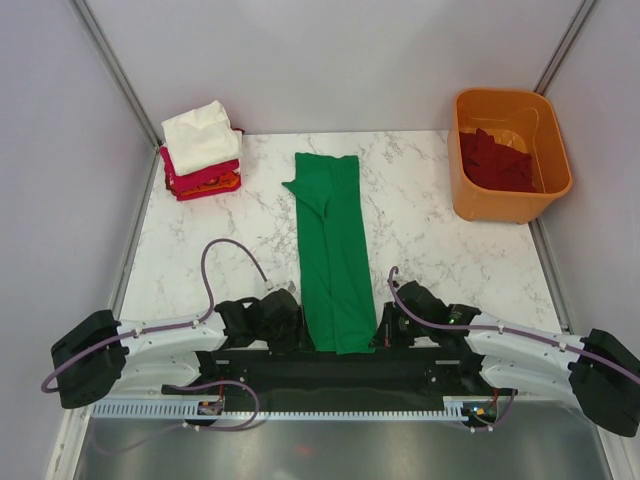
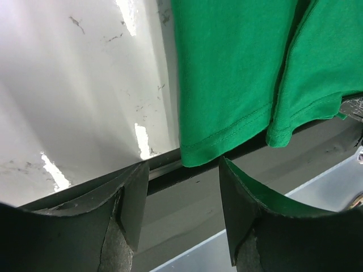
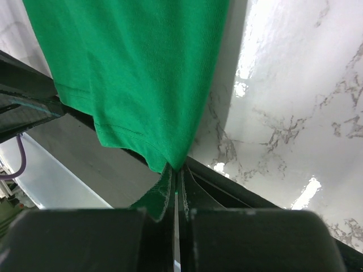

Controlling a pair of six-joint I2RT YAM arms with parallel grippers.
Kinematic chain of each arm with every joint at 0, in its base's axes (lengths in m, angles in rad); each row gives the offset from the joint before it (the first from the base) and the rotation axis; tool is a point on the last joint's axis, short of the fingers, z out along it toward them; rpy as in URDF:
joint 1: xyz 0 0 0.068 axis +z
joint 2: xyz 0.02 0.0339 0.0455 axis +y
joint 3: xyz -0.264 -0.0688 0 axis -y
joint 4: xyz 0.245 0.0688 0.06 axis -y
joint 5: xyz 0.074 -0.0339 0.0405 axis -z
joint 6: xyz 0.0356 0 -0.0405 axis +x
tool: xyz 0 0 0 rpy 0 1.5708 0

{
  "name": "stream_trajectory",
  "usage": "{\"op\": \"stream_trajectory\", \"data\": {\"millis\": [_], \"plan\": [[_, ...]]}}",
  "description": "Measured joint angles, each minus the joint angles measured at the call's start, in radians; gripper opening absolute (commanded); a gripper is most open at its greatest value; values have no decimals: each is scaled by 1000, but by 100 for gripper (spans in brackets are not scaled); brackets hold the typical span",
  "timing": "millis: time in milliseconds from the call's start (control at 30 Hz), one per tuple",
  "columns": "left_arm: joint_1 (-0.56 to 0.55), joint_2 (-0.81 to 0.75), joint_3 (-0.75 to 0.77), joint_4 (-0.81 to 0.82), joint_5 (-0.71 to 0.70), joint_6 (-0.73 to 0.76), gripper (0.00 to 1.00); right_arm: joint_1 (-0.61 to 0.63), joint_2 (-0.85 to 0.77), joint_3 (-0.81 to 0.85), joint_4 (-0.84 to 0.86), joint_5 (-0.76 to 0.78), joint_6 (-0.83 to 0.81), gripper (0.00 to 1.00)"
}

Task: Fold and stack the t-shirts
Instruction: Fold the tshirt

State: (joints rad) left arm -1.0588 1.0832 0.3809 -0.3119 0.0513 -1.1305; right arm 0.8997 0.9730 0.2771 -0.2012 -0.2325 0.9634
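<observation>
We see the left pincer (image 2: 182,170) with its jaws apart, the green t-shirt (image 2: 227,68) lying as a long strip on the surface (image 1: 430,250), its near hem corner just ahead of that gap, the right pincer (image 3: 177,175) pinched tight on the other near corner.

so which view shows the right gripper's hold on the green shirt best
The right wrist view: the right gripper is shut on the green shirt at its hem corner. The top external view shows it small and dark beside the hem; the left wrist view misses it.
</observation>
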Motion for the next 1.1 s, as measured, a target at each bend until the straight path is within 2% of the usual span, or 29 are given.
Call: {"op": "stream_trajectory", "data": {"millis": [200,267,367,400,500,567,633,933,1100], "plan": [[-19,28,0,37,-12,-27,62,0,-6,0,0,-6,-3,0],[-23,39,0,49,-12,-34,60,0,-6,0,0,-8,-7,0],[-27,64,0,65,-13,-45,42,0,-6,0,0,-16,-11,0],[-27,76,0,70,-13,-48,31,0,-6,0,0,-19,-13,0],[-30,108,0,89,-15,-50,19,0,-6,-4,2,-27,-18,0],[-31,116,0,98,-14,-47,15,0,-6,-6,2,-32,-21,0],[-32,120,3,101,-15,-42,2,0,-6,-6,1,-35,-26,0],[-41,107,12,99,-17,-8,2,7,-43,-3,-34,-40,-44,0],[-56,13,11,107,-25,-8,2,27,-116,-2,-79,-43,-40,0]]}}
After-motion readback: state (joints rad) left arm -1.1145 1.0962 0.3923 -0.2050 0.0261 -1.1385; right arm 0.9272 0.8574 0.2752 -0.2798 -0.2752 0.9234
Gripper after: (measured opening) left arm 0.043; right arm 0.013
